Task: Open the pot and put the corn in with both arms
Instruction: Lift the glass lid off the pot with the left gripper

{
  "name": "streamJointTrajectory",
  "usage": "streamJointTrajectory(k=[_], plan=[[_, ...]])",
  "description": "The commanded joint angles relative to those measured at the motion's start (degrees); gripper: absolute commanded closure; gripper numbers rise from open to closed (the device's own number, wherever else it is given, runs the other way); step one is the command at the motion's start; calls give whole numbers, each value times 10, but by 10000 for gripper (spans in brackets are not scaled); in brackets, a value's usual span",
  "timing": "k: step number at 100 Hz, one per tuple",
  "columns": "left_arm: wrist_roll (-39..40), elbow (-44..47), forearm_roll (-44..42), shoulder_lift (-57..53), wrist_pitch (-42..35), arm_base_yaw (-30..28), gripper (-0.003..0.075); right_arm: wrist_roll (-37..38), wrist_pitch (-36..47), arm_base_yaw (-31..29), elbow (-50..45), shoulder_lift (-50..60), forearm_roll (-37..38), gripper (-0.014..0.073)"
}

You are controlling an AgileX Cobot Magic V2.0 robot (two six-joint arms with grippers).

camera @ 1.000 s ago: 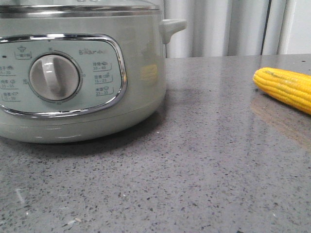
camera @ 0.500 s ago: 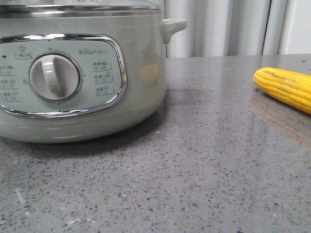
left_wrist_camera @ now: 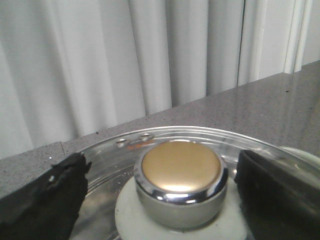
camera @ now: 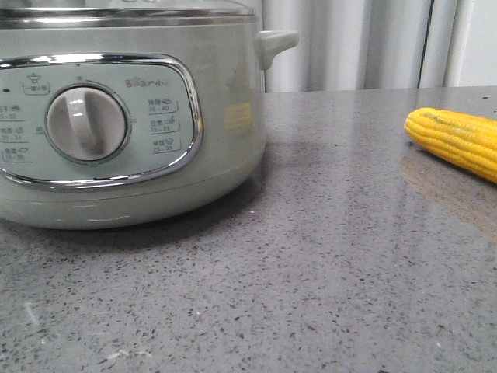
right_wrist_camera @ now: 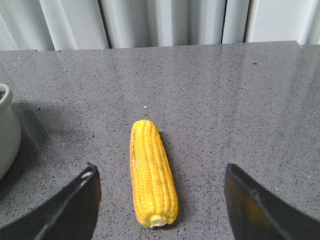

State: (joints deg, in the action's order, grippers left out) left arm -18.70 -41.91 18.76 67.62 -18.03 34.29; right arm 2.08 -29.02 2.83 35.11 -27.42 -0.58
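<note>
The pale green pot (camera: pixel 217 109) fills the left of the front view, its glass lid (left_wrist_camera: pixel 105 160) on. My left gripper (left_wrist_camera: pixel 161 187) is open, one black finger on each side of the lid's gold-topped knob (left_wrist_camera: pixel 180 175), with gaps to both. The yellow corn (camera: pixel 458 140) lies on the grey counter at the right edge of the front view. In the right wrist view the corn (right_wrist_camera: pixel 151 172) lies lengthwise between the fingers of my open right gripper (right_wrist_camera: pixel 160 202), touching neither. Neither gripper shows in the front view.
The speckled grey counter (camera: pixel 326 256) stretches in front of the pot and toward the corn. Pale curtains (camera: pixel 349 43) hang behind the counter's far edge. The pot's side handle (camera: pixel 273 43) juts toward the corn side, and the pot's edge (right_wrist_camera: pixel 7 130) shows in the right wrist view.
</note>
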Motion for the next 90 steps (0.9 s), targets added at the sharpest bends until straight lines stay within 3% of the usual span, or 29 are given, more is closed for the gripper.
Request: streamJointTrajectory(k=[1, 43, 81, 90], plan=[[7, -20, 4, 0, -35, 2, 146, -6, 40, 0, 19, -9, 6, 134], [12, -20, 7, 5, -17, 2, 239, -6, 30, 0, 16, -9, 6, 134], [12, -20, 7, 5, -2, 2, 481, -6, 27, 0, 16, -9, 6, 134], [12, -20, 7, 5, -11, 2, 503, -6, 27, 0, 16, -9, 6, 134]])
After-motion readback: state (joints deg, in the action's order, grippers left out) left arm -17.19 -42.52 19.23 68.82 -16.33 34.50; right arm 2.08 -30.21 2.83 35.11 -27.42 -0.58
